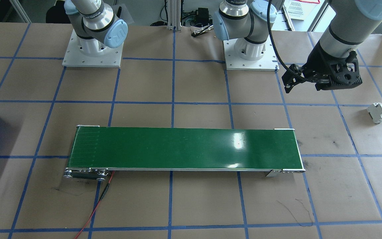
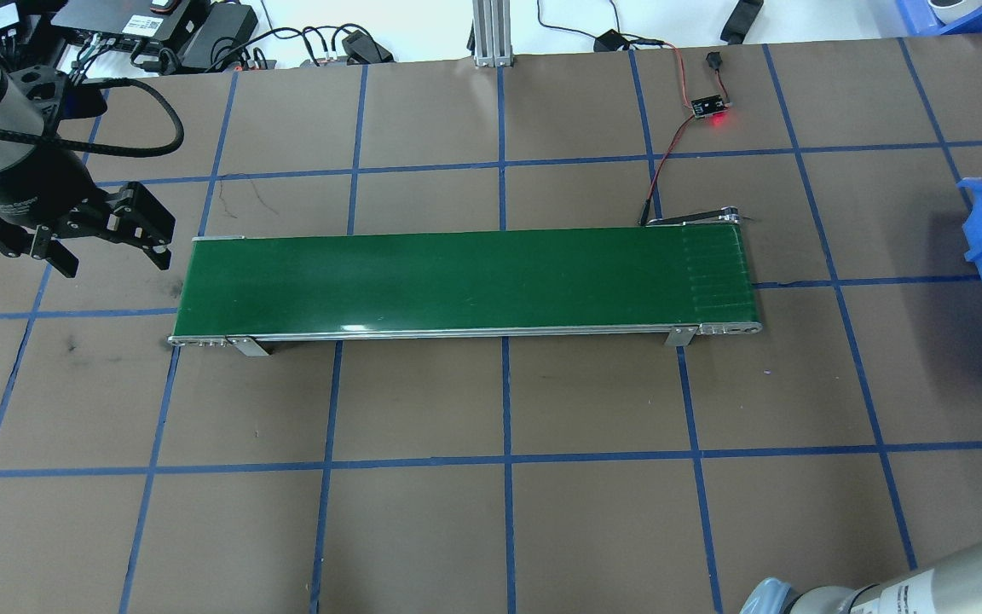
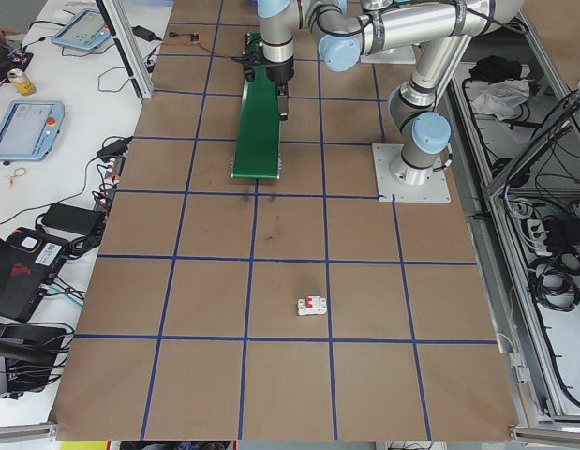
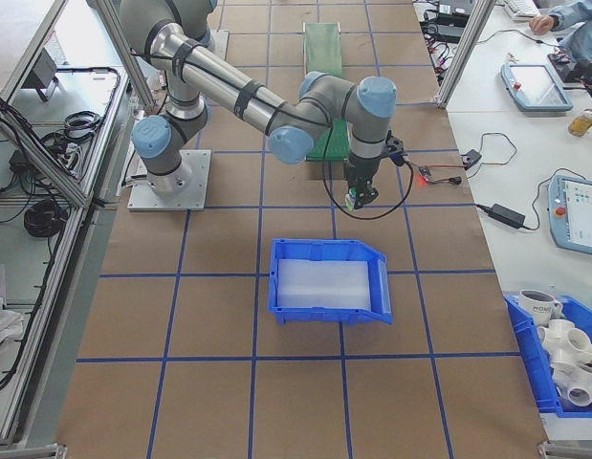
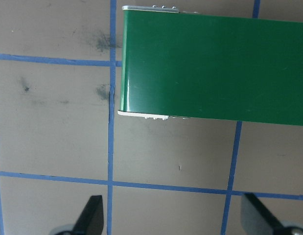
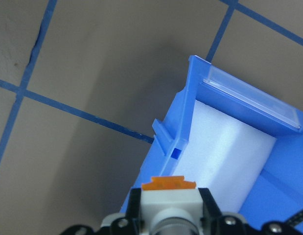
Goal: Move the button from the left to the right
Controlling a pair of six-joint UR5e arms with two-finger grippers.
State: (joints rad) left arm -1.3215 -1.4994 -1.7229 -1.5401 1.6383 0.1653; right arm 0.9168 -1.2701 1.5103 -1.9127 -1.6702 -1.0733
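Note:
The button (image 6: 169, 184) shows its orange base and white body in the right wrist view, clamped between the dark fingers (image 6: 134, 201) of my right gripper (image 6: 169, 208), which is shut on it. That gripper (image 4: 357, 196) hangs above the table just beside the rim of the blue bin (image 6: 190, 98). My left gripper (image 2: 107, 256) hovers off the left end of the green conveyor belt (image 2: 457, 281). It is open, and nothing sits between its fingertips (image 5: 92, 215).
A white circuit breaker with a red toggle (image 1: 379, 112) lies on the table on my left side. The blue bin (image 4: 276, 277) with white foam inside stands at the right. A small board with red wires (image 2: 708, 107) lies behind the belt.

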